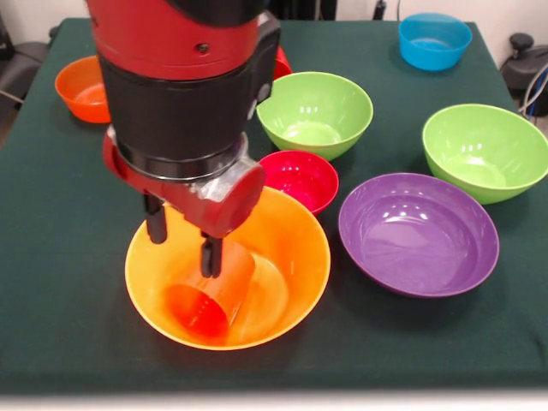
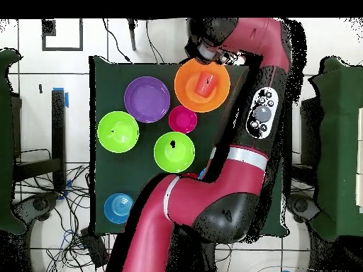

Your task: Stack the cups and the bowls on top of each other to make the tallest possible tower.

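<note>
The big orange bowl (image 1: 282, 257) stands at the near side of the table; it also shows in the overhead view (image 2: 220, 95). The orange cup (image 1: 214, 295) lies on its side inside it, mouth toward the camera; the overhead view shows it too (image 2: 205, 83). My gripper (image 1: 184, 241) hangs high over the bowl's near rim. Its fingers (image 1: 157, 227) stand apart and hold nothing. The small crimson bowl (image 1: 300, 180) sits upright against the big bowl's far rim. A red thing (image 1: 282, 64) peeks out behind the arm, mostly hidden.
The purple bowl (image 1: 418, 233) is to the right of the big orange bowl. Two lime green bowls (image 1: 314, 114) (image 1: 485, 152) stand behind it. A blue bowl (image 1: 434, 40) is at the far right, a small orange bowl (image 1: 84, 88) at the far left.
</note>
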Available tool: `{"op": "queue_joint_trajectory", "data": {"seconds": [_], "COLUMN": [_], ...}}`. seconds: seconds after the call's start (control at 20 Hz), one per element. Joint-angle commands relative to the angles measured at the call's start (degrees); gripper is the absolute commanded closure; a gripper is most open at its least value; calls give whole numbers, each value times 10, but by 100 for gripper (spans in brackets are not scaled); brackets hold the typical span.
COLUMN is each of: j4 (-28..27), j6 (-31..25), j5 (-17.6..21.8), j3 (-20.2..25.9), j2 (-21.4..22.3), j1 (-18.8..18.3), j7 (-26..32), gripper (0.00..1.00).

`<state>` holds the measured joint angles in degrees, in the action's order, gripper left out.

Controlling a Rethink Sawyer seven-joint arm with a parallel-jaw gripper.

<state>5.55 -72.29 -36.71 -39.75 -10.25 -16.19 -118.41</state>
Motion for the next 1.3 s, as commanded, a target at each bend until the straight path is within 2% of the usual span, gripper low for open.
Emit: {"op": "queue_joint_trajectory", "data": {"seconds": [0.05, 0.2, 0.25, 0.3, 0.35, 0.4, 0.45, 0.55, 0.65, 0.9, 1.05, 1.3], "j4": [-19, -28, -29, -32, -35, -41, -47, -55, -60, -75, -77, -71], "j6": [-2, -9, 1, 2, 6, 1, -11, -42, -69, -107, -134, -164], "j5": [-57, -86, -85, -93, -108, -125, -154, -169, -188, -131, -89, -32], "j3": [-74, -101, -87, -85, -52, -41, 1, 40, 54, 96, 104, 148], "j2": [-64, -73, -73, -74, -76, -79, -83, -80, -80, -69, -54, -32], "j1": [-34, -39, -34, -32, -24, -21, -13, -8, -6, -8, -8, -14], "j7": [-45, 48, 127, 179, 285, 359, 486, 565, 641, 685, 759, 814], "gripper": [0, 0, 0, 0, 0, 0, 0, 0, 0, 0, 0, 0]}}
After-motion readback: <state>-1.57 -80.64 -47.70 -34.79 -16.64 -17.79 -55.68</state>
